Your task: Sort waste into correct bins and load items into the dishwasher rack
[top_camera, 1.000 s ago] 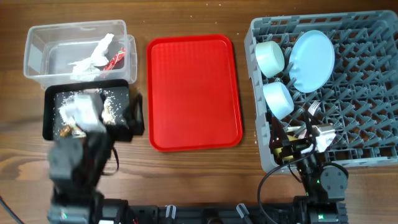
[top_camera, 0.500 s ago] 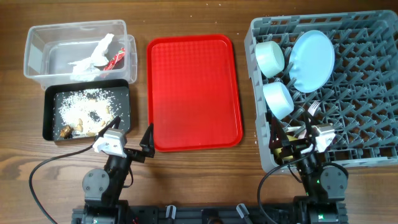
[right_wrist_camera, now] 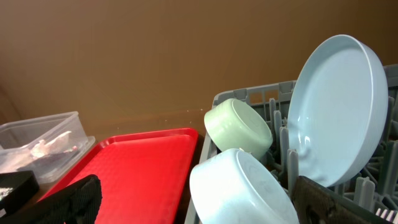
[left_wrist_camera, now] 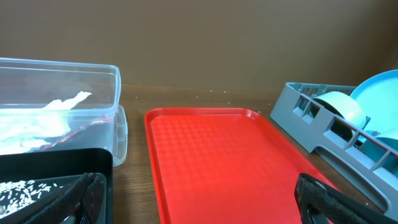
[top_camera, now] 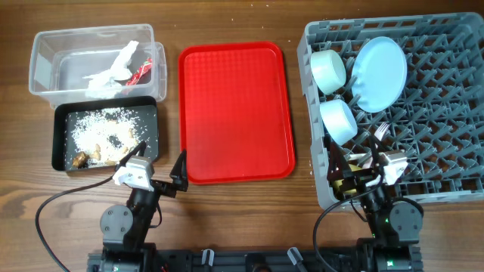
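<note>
left gripper (left_wrist_camera: 198,190) spread wide, empty | right gripper (right_wrist_camera: 196,193) likewise | fork (top_camera: 381,130) apparently in rack (top_camera: 454,155)

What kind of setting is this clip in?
Likely a staged tabletop mock-up of a cafeteria dish-return station, not a real kitchen: a wooden table with a grey dish rack holding a plate and bowls, a red serving tray, plus a clear tub and black tray used as bins.
</note>
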